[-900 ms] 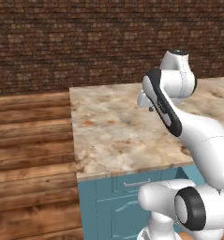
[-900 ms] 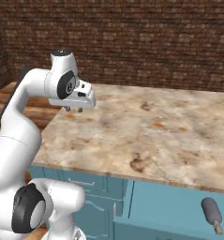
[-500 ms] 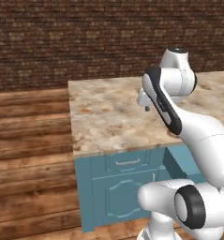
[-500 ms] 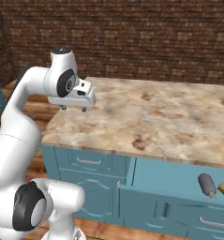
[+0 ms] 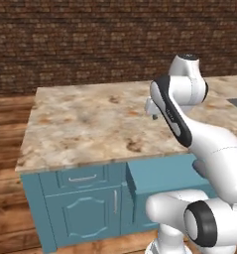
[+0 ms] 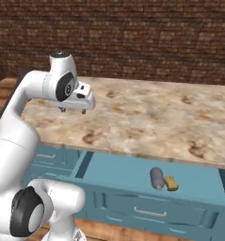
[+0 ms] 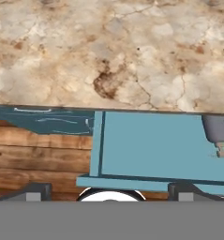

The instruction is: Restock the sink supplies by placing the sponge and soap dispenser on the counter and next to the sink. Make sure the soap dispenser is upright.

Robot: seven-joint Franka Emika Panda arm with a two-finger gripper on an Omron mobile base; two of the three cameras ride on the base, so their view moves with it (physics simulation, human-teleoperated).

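Counter [image 6: 147, 117]: beige marbled stone with orange-brown blotches. Below the counter, cabinets [image 5: 80, 208] and open drawer [image 6: 132, 176]: teal-blue. In the drawer, soap dispenser [image 6: 156, 178]: grey-blue; touching it, sponge [image 6: 171, 183]: tan-yellow. Behind the counter, wall [image 5: 90, 39]: dark brown brick. Beside the counter, floor [image 5: 6, 163]: brown wood planks.

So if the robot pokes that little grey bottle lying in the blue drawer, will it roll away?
Probably a bit. The soap dispenser lies on its side and looks rounded, so a nudge could roll it. The sponge sits right beside it and might stop it that way. Its thin pump top looks easy to knock.
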